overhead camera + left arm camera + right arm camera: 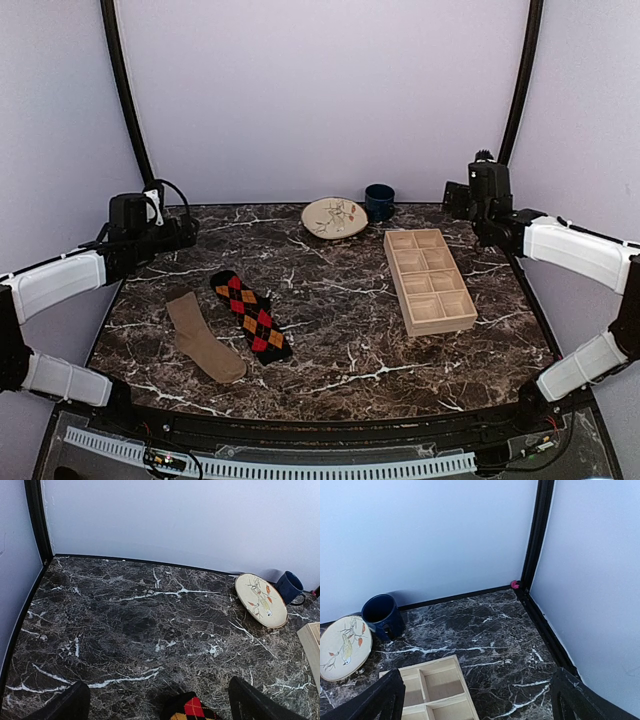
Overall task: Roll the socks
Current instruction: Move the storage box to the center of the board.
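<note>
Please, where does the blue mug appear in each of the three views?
Top external: mug at the far edge, just right of centre.
Left wrist: mug at the far right, by the wall.
Right wrist: mug at the left, by the wall.
Shared landmark: the plate, left of the mug everywhere.

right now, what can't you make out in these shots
- patterned sock: the left wrist view shows only its tip; the bottom edge cuts off the rest
- tan sock: top view only, outside both wrist views
- tray: cut by the bottom edge in the right wrist view
- plate: cropped by the left edge there
- mug: inside too dark to read
</note>
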Controlling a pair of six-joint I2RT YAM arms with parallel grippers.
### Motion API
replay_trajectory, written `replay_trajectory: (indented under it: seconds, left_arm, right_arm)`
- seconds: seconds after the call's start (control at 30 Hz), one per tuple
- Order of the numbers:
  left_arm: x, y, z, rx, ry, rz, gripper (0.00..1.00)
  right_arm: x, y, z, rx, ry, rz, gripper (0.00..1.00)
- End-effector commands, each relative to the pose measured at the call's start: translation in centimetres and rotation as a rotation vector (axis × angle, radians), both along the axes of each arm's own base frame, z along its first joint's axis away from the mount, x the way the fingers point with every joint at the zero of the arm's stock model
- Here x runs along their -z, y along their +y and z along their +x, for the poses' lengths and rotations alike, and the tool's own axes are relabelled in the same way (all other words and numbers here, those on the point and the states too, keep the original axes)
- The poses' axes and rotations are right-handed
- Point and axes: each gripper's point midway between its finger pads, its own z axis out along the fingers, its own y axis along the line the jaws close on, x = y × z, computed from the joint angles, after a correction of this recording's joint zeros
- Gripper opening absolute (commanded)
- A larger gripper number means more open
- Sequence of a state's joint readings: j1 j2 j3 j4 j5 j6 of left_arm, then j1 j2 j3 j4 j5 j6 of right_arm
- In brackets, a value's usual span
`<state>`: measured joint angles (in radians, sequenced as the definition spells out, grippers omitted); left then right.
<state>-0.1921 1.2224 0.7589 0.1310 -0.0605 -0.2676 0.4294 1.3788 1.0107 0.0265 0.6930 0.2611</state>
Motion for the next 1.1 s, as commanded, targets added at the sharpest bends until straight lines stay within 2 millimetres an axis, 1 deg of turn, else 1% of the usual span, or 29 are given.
replay_trajectory:
  seconds: [0.0,0.03,0.07,0.1,0.17,0.2,0.23,0.37,0.4,0.47,0.57,0.73,0.87,1.0,1.07]
  left_arm:
    - [-1.7,-1.4,-0.3,0.059,-0.007,0.022,0.99]
    - [-2.0,-1.9,-0.3,0.075,-0.004,0.023,0.99]
    - [-2.0,-2.4,-0.3,0.094,0.007,0.029,0.99]
    - [-2.0,-2.8,-0.3,0.106,0.016,0.035,0.99]
    - [-1.9,-3.7,-0.4,0.139,0.037,0.052,0.99]
    - [-1.7,-4.1,-0.5,0.153,0.049,0.063,0.99]
    - [-1.6,-4.7,-0.5,0.174,0.064,0.073,0.99]
    - [-0.4,-6.7,-0.6,0.236,0.142,0.101,0.99]
    - [0.0,-7.1,-0.7,0.250,0.169,0.109,0.99]
    - [0.7,-8.2,-0.7,0.280,0.207,0.124,0.99]
    - [1.5,-9.6,-0.6,0.316,0.252,0.133,0.99]
    - [2.1,-11.0,-0.7,0.345,0.281,0.106,0.99]
    - [2.3,-11.9,-0.9,0.374,0.289,0.097,0.99]
    - [2.5,-12.3,-1.1,0.387,0.295,0.099,0.99]
    - [2.7,-12.4,-1.2,0.391,0.299,0.100,0.99]
  right_arm:
    - [-0.8,3.5,1.3,-0.185,0.014,0.064,0.96]
    - [-0.7,4.5,1.3,-0.239,0.027,0.091,0.91]
    - [-0.3,5.2,1.1,-0.260,0.046,0.110,0.85]
    - [0.1,5.6,1.0,-0.265,0.068,0.117,0.83]
    - [1.3,7.0,0.6,-0.286,0.132,0.092,0.83]
    - [2.4,7.6,0.2,-0.297,0.184,0.069,0.83]
    - [2.5,8.2,0.2,-0.303,0.216,0.061,0.82]
    - [5.7,10.2,-0.7,-0.359,0.423,0.085,0.70]
    - [7.2,10.9,-0.9,-0.373,0.488,0.093,0.68]
    - [8.9,12.1,-1.5,-0.402,0.575,0.090,0.64]
    - [11.2,13.5,-2.3,-0.423,0.660,0.081,0.63]
    - [13.5,15.3,-2.9,-0.455,0.732,0.093,0.62]
    - [14.7,16.0,-2.6,-0.456,0.758,0.114,0.63]
    - [15.8,16.7,-2.1,-0.467,0.787,0.109,0.63]
    - [16.6,16.7,-1.9,-0.461,0.815,0.088,0.63]
